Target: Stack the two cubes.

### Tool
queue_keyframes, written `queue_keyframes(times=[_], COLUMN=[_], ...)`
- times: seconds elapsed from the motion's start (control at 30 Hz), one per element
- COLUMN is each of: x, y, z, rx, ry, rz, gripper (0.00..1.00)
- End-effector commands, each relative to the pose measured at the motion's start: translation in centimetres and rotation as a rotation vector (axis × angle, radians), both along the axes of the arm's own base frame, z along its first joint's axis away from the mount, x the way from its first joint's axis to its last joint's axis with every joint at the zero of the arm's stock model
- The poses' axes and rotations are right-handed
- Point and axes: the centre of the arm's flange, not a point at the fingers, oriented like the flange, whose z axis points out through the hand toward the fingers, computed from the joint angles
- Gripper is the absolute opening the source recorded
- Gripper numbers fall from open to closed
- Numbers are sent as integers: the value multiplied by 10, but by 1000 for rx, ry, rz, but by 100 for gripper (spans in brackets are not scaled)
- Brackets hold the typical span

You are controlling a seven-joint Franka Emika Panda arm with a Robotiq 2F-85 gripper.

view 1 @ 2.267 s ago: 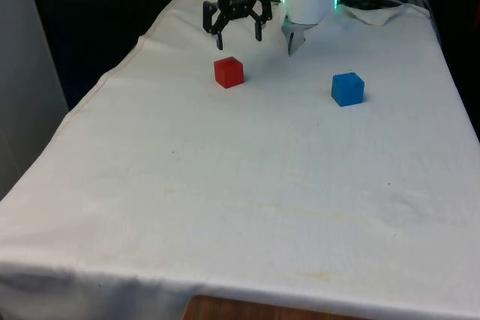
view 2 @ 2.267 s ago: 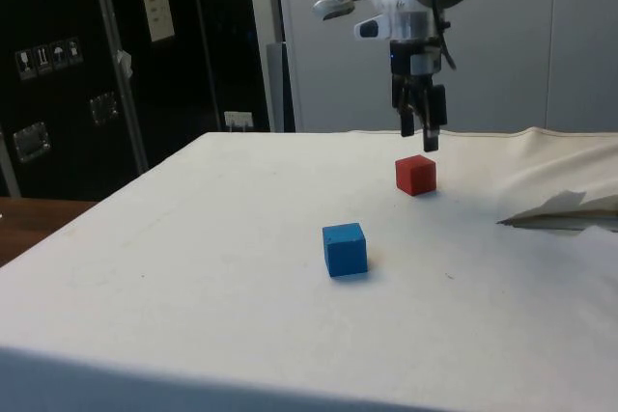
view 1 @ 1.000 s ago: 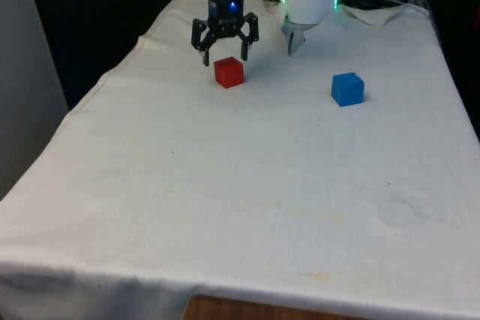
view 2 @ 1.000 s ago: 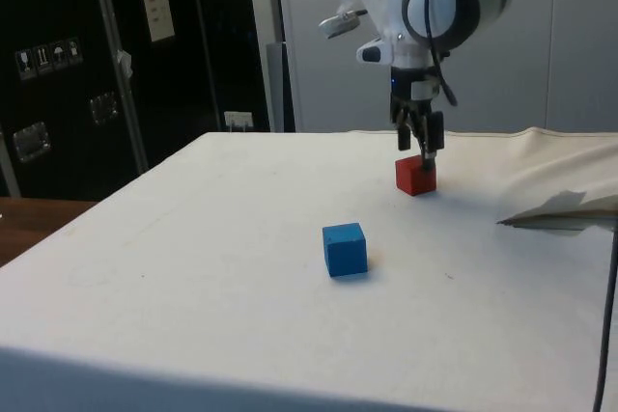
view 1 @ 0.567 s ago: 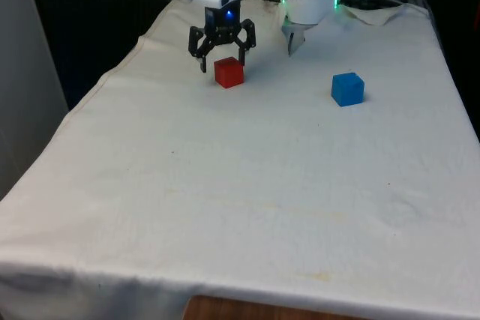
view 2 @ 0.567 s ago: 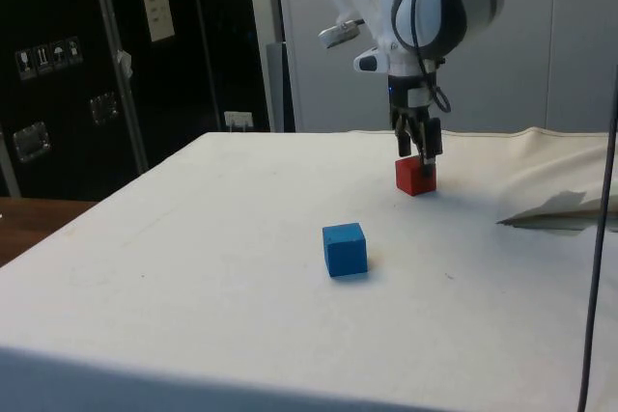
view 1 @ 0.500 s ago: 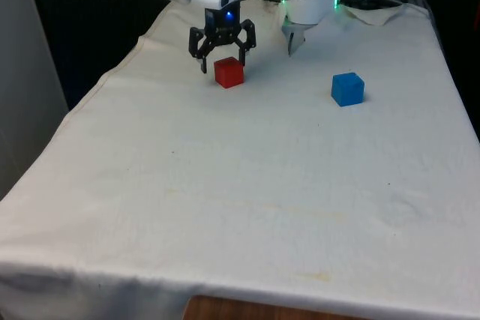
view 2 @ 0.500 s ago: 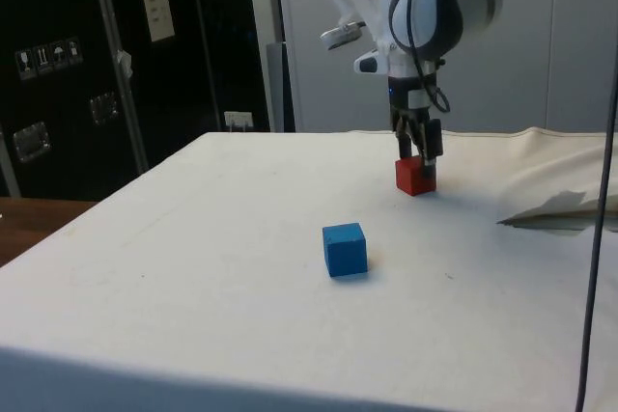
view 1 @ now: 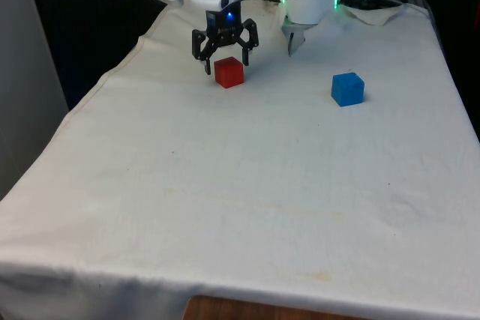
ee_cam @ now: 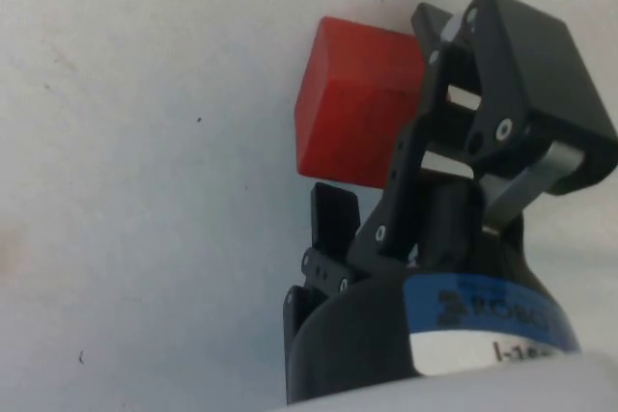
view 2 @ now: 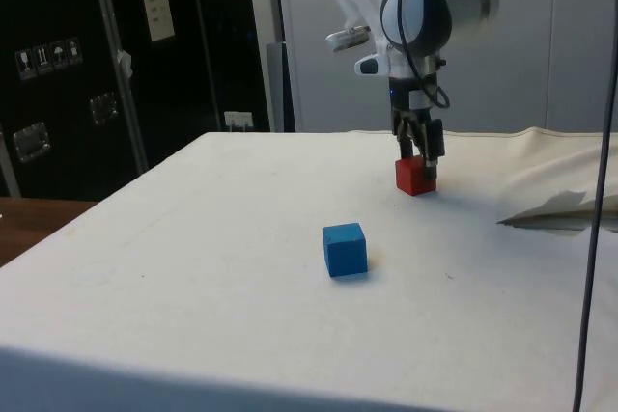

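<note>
The gripper (view 1: 225, 63) hangs low over the table (view 1: 247, 185), its black fingers (view 1: 207, 62) spread wide and pointing down, with nothing held between them. In the front view the fingertips straddle the red cube (view 1: 229, 72) from just behind, one tip off the cube's side toward the front view's left and the other above its top corner toward the front view's right; the cube sits slightly nearer the camera than the line between the tips. In the side view the gripper (view 2: 422, 159) stands directly over the red cube (view 2: 414, 177), the nearer of its tips reaching down to about halfway down the cube's side, and whether they touch the cube cannot be told there. The wrist view shows the red cube (ee_cam: 359, 103) lying on the cloth just past the gripper (ee_cam: 381, 190), partly covered by one finger (ee_cam: 502, 84), with the jaws parted. The red cube rests flat on the cloth near the table's far end, closer to the edge on the front view's left than to the other edge. The blue cube (view 1: 347, 88) sits flat on the cloth well apart from the red one, toward the front view's right and a little nearer the camera; in the side view the blue cube (view 2: 345, 249) lies closer to that camera than the red cube.
</note>
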Motion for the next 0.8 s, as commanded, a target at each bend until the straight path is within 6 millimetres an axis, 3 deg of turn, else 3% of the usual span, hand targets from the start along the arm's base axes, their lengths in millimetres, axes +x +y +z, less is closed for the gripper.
queue_keyframes(times=[0.0, 0.77], x=[0, -3], y=[3, 7], z=[5, 12], rx=[18, 3], ry=[-13, -63], rz=[2, 11], gripper=[100, 100])
